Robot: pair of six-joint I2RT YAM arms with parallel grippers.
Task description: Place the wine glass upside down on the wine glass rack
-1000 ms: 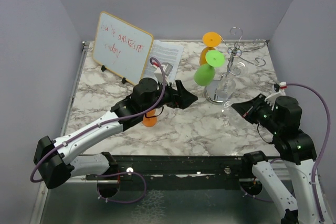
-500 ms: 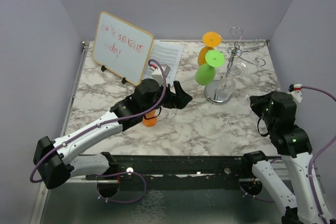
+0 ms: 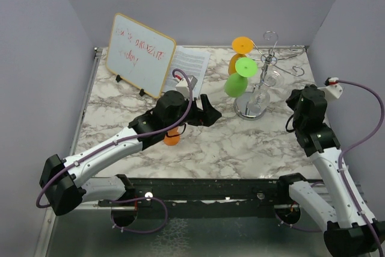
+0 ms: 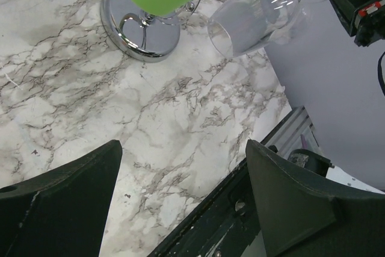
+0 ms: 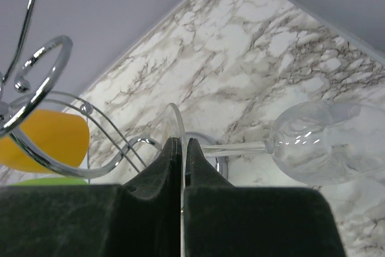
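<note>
You now have the right gripper [image 5: 180,154], clamped on the wine glass [image 5: 325,142] foot, swung up beside the wine glass rack [image 5: 36,70], ready for hanging; the left gripper [image 4: 180,148] gapes empty.

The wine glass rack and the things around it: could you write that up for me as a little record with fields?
stand: chrome wine glass rack, upright on the marble table
hanging on it: green glass and orange glass, bowls down
held glass: clear wine glass, beside the rack; cannot tell whether it is hooked on
right gripper: shut on the clear glass's foot
left gripper: open, empty, facing the rack's base
also on the table: whiteboard, printed sheet
</note>
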